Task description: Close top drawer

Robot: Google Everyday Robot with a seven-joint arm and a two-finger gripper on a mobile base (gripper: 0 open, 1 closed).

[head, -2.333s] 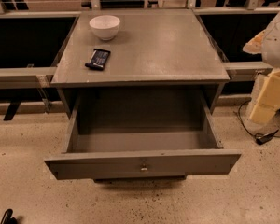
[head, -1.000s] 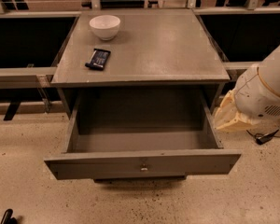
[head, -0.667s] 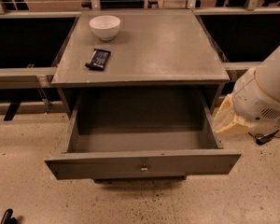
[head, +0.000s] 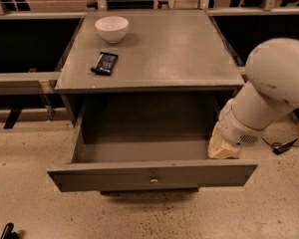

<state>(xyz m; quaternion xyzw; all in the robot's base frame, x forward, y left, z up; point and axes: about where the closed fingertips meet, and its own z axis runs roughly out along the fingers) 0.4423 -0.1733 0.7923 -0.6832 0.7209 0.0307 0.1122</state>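
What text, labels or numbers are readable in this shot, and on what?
None readable.
Pale print on the dark packet on the cabinet top: too blurred to read.
No markings visible on the white bowl, the top drawer front, the arm, or the hand at the drawer's right end.

The top drawer (head: 99, 176) is dull grey; above it, a white bowl (head: 111, 29) and a dark, perhaps blue-black packet (head: 104, 62); the cream gripper (head: 222, 146) is at its right-hand wall.
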